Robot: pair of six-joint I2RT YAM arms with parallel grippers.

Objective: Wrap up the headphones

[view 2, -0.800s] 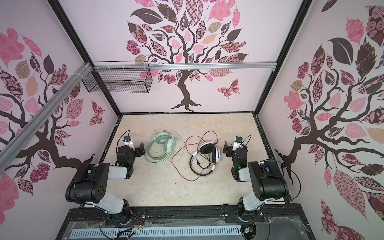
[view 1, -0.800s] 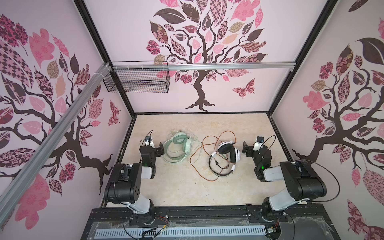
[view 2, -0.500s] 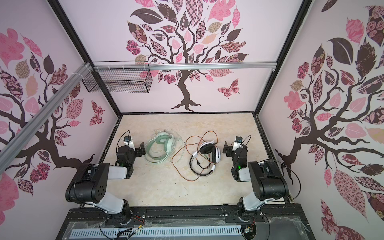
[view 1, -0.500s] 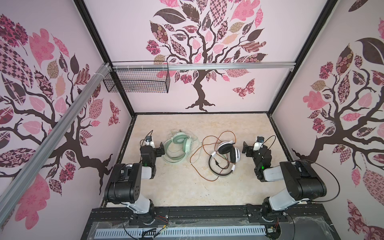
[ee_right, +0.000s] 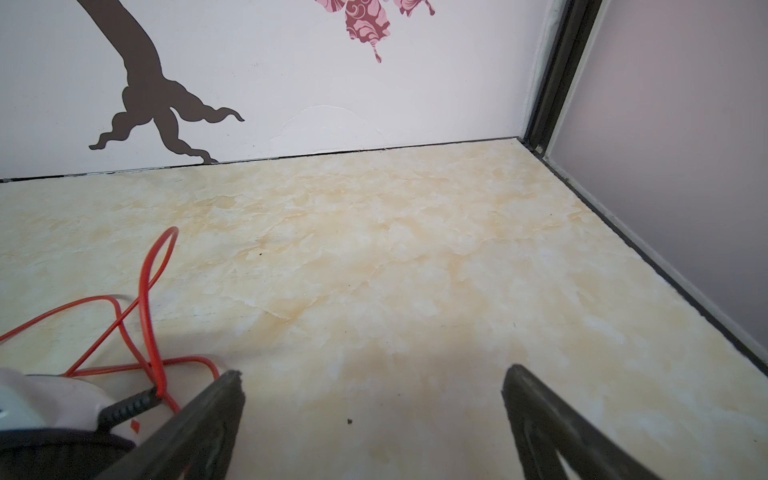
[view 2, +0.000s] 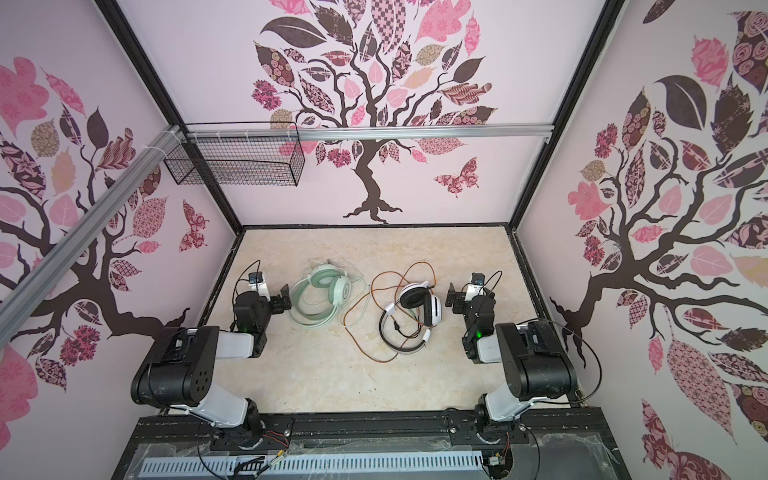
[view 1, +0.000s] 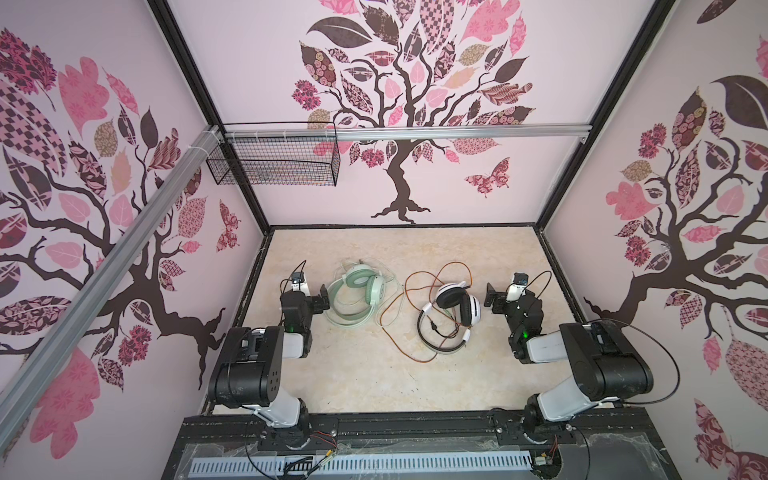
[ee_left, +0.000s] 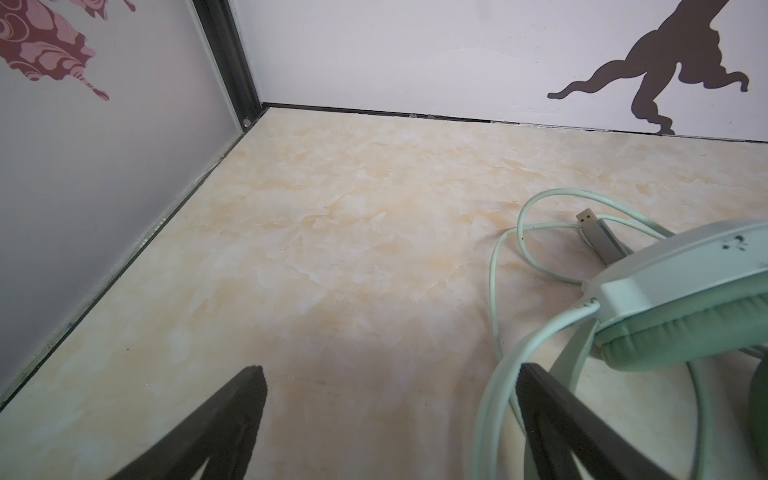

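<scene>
1. In both top views, the mint-green headset (view 1: 357, 297) lay left of centre on the marbled tabletop (view 1: 374, 374). Its pale green cable (view 1: 388, 307) was looped loosely around it. The white and black headset (view 1: 451, 318) lay right of centre, and its orange-red cable (view 1: 409, 332) sprawled in loose loops between the two headsets. The left gripper (view 1: 323, 296) stood just beside the green headband, with its jaws spread wide and nothing in them. The right gripper (view 1: 491, 297) stood just beside the white earcups, equally wide open and empty.
2. In the left wrist view, the black fingers (ee_left: 232, 424) stood far apart with tabletop and part of the green headband showing between them. One finger overlapped the green headband and cable, and I could not tell whether it touched them. The green-cushioned earcup (ee_left: 681, 307) sat just past it, and a USB plug (ee_left: 598, 237) lay beyond.
3. In the right wrist view, the fingers (ee_right: 552, 419) were likewise wide apart over bare tabletop. A white earcup (ee_right: 50, 399) lay beside one finger. The orange-red cable left it through a black strain relief (ee_right: 129, 405) and looped across the surface.
</scene>
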